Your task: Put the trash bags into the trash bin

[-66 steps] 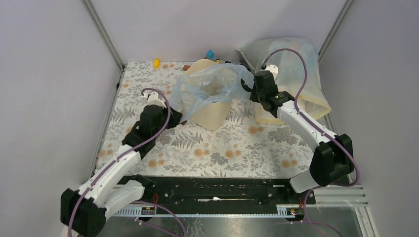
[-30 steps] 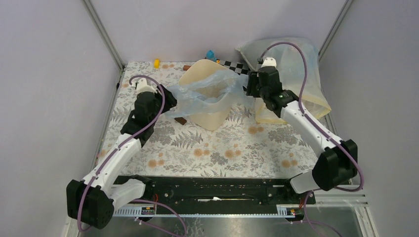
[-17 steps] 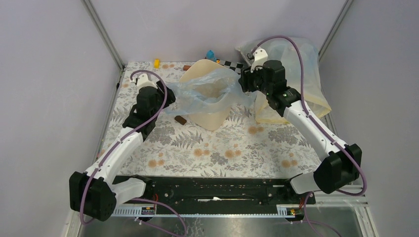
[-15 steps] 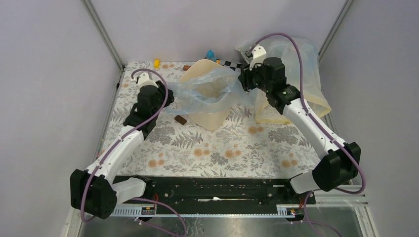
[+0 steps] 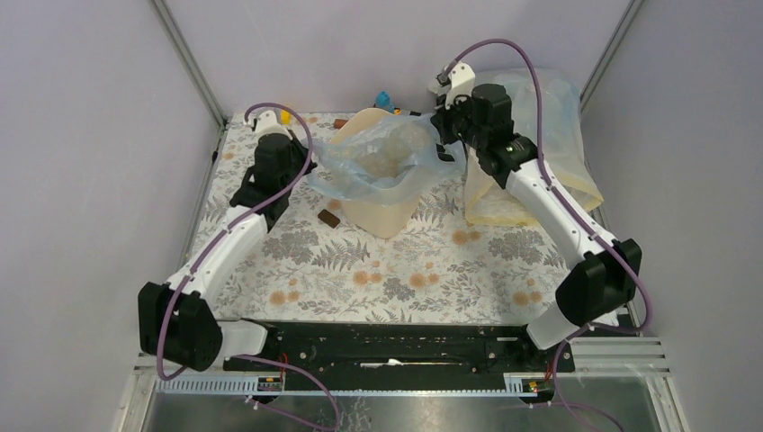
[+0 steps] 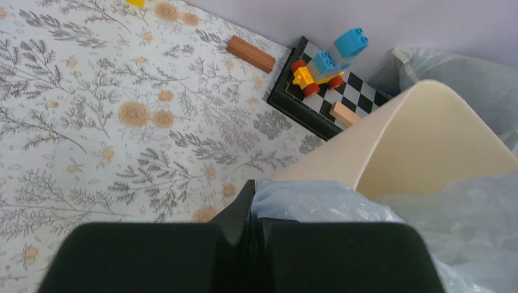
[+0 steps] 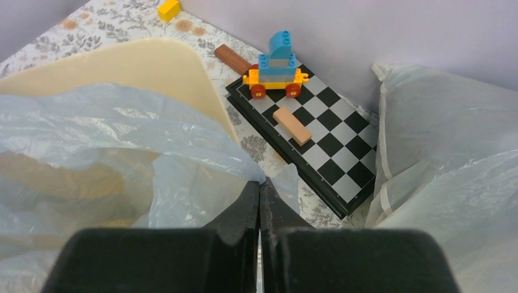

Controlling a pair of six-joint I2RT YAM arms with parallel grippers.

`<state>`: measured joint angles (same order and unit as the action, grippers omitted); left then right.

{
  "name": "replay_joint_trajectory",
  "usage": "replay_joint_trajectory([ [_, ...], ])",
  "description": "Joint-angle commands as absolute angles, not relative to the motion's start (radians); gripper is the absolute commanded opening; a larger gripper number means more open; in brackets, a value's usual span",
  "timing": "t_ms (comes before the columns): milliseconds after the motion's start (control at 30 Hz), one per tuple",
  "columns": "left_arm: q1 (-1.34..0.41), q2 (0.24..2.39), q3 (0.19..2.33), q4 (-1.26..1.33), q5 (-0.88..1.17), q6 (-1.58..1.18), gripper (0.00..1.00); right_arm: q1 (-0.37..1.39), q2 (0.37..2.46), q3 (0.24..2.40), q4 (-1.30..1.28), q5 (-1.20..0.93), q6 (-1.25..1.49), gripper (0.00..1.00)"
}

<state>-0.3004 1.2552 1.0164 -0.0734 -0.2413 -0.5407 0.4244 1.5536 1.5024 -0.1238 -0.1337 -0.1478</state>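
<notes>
The cream-beige trash bin (image 5: 382,211) stands at the back middle of the table. A pale-blue translucent trash bag (image 5: 378,162) is stretched open over its mouth. My left gripper (image 5: 304,169) is shut on the bag's left edge (image 6: 305,201), just outside the bin's rim (image 6: 427,116). My right gripper (image 5: 441,135) is shut on the bag's right edge (image 7: 201,165), above the bin's far right corner (image 7: 153,61). Both grippers hold the bag taut between them.
A large yellowish-clear sack (image 5: 540,153) lies at the back right. A checkerboard (image 7: 317,140) with a small toy car (image 7: 275,70) and a wooden block (image 7: 292,126) sits behind the bin. A brown block (image 5: 328,217) lies left of the bin, and a yellow block (image 7: 169,10) at the back.
Both arms have moved toward the back of the table with the bag's edges in them. The bag has shifted farther back over the bin's mouth.
</notes>
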Motion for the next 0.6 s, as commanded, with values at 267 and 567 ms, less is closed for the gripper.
replay_joint_trajectory([
  [267,-0.194,1.474,1.202,-0.101,-0.096,-0.558,0.00,0.401,1.858,1.911,-0.305,-0.090,-0.055,0.00],
  [567,-0.170,1.656,1.260,-0.108,0.124,-0.552,0.00,0.374,2.037,2.030,-0.386,-0.338,0.017,0.00],
])
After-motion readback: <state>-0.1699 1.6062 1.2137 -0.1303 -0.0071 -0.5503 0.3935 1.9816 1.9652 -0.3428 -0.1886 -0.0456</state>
